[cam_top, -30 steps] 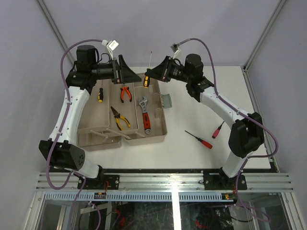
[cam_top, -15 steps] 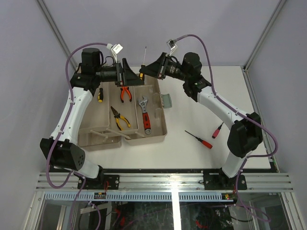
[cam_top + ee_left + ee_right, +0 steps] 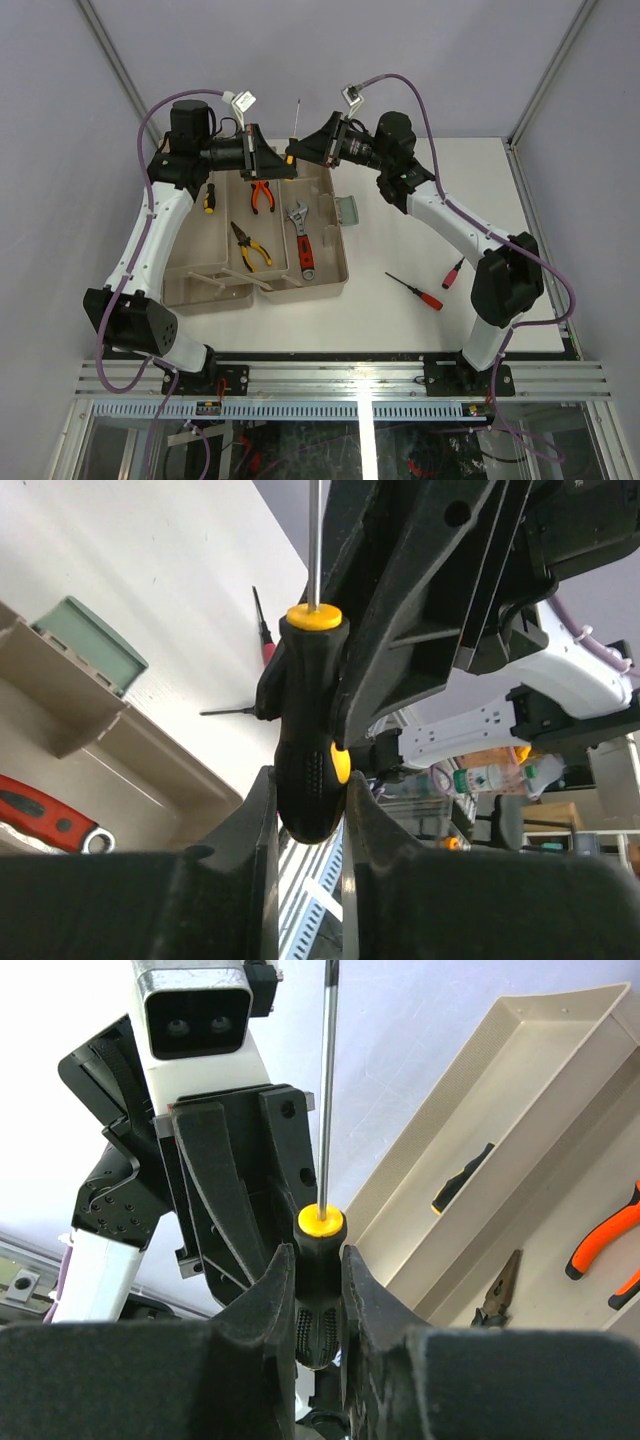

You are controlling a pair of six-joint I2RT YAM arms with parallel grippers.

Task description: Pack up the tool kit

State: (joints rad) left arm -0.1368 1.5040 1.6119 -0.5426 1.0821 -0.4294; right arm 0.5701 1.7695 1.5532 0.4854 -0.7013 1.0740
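Held tool: a black-and-yellow screwdriver point(image 3: 291, 154) was in the air between the two grippers, over the far edge of the toolbox. Its thin shaft pointed away from the arm bases in the top view.
Handle: black and ribbed with a yellow cap point(image 3: 320, 1223) where the shaft began.
Left gripper point(image 3: 272, 160): narrow, with its fingers pressed on both sides of the butt end of the handle point(image 3: 305, 780).
Right gripper point(image 3: 306, 152): narrow too, with its fingers clamped on the same handle just below the yellow cap, as the right wrist view showed.
Grippers together: nose to nose, each gripping the screwdriver from its own side.
Toolbox point(image 3: 344, 272): tan, open and flat on the table, left of centre and in front of the left arm.
Middle section: orange pliers point(image 3: 262, 194) lay at the far end and yellow pliers point(image 3: 251, 247) nearer the arm bases, apart from each other.
Right section: a wrench point(image 3: 300, 238) with a red grip lay lengthwise.
Left section: a small screwdriver point(image 3: 209, 197) with a black and yellow handle lay by itself.
Latch: a pale green latch point(image 3: 348, 210) stuck out from the toolbox's right side.
Table point(image 3: 400, 230): white. A red screwdriver point(image 3: 416, 292) lay to the right of the toolbox, well apart from it.
Farther right: a second red screwdriver point(image 3: 454, 271) lay near the right arm's elbow.
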